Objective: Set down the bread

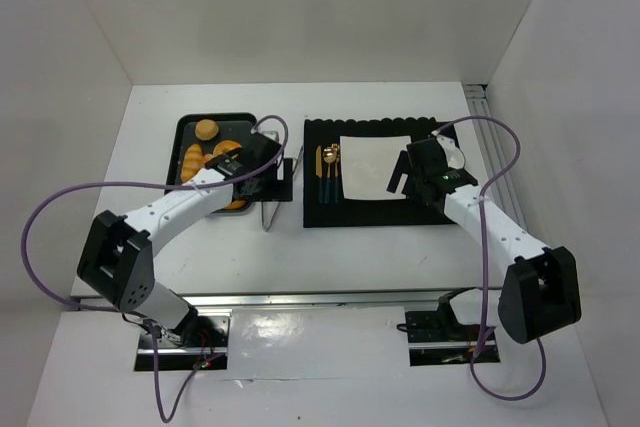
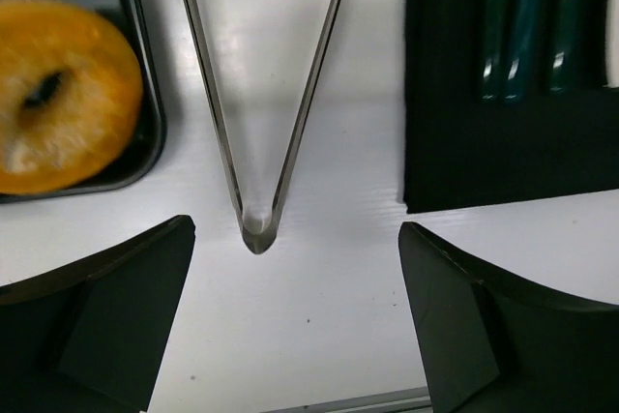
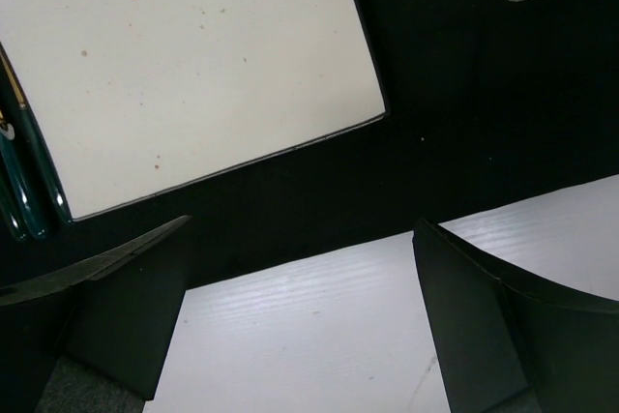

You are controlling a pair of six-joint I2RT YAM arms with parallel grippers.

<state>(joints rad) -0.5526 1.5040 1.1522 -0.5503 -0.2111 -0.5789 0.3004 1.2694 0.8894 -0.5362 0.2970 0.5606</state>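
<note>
Golden bread (image 2: 63,94) lies in a black tray (image 1: 215,117). The left gripper (image 2: 295,316) hovers just outside the tray's right edge, jaws spread wide and holding nothing. Between them lies the hinge end of metal tongs (image 2: 256,229) on the white table (image 1: 350,257). The nearest roll sits in the tray's corner, ahead and left of this gripper, not touching it. The right gripper (image 3: 300,326), well right of the tray, is also spread and empty, above a black mat (image 3: 464,123) that holds a white plate (image 3: 193,74).
</note>
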